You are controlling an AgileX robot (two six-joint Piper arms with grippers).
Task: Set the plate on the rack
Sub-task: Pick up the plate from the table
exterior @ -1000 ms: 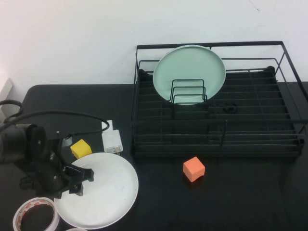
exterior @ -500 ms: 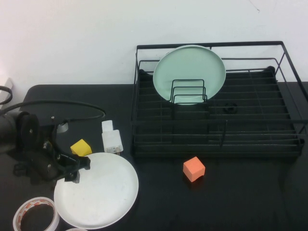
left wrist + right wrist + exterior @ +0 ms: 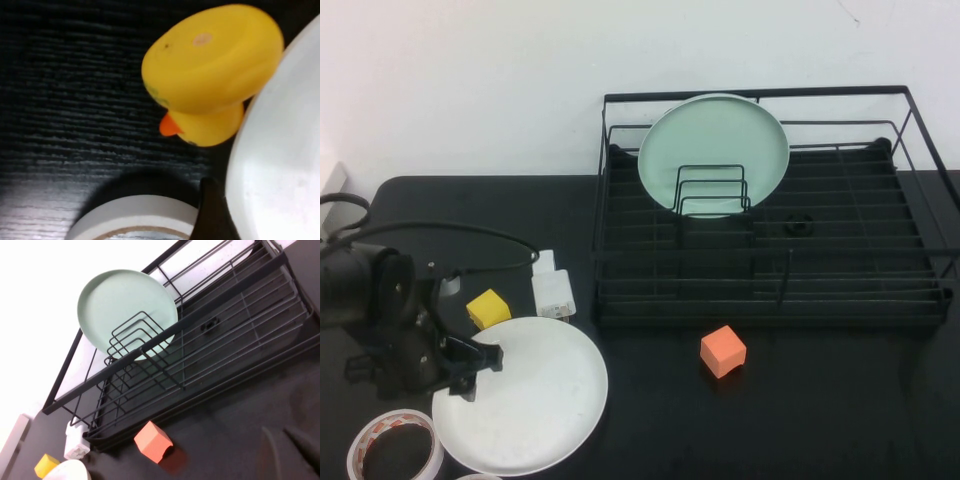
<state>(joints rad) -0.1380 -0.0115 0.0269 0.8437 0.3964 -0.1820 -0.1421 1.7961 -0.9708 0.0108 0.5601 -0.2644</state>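
Black table (image 3: 820,420) | large round white plate (image 3: 525,395) flat: rigid, slick, breakable, rim-grip only | left gripper (image 3: 470,365) at its rim, fingers wide, empty | right gripper (image 3: 290,447) parked, fingers shut | black wire rack (image 3: 770,250) waiting.

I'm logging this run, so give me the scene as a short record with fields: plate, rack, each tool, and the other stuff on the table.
plate: white plate flat on the black table, near-left, outside the rack
rack: black wire rack far right; a mint-green plate stands upright in its dividers
left tool: left tool at the white plate's left rim; a fingertip sits beside that rim
right tool: right tool not in view
other items: yellow block, orange block, tape roll, white adapter, yellow rubber duck
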